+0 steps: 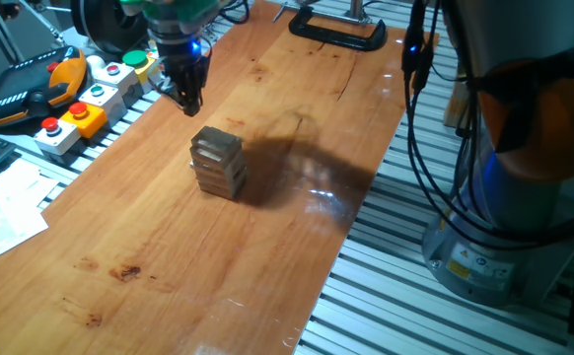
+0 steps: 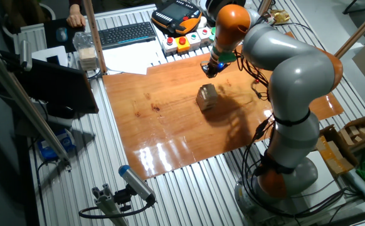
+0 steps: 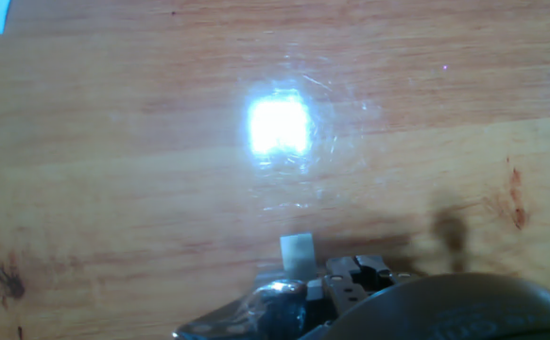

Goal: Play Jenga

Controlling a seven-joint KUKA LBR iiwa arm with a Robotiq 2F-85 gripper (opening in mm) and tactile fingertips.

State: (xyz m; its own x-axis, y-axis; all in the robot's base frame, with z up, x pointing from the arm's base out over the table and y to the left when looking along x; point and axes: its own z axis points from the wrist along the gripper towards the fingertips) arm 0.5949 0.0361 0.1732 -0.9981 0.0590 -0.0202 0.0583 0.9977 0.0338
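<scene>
Wooden tabletop (image 1: 267, 237): Jenga tower (image 1: 217, 161) near, apart from gripper (image 1: 188, 100).

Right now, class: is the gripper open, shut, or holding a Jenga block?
Gripper: above the board, apart from the tower, holding nothing visible; it is shut.

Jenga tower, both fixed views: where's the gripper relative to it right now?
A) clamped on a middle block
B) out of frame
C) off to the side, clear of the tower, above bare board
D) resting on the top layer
C: the gripper hangs over the wooden board near the push-button boxes, with a clear gap to the Jenga tower, which stands untouched.
</scene>
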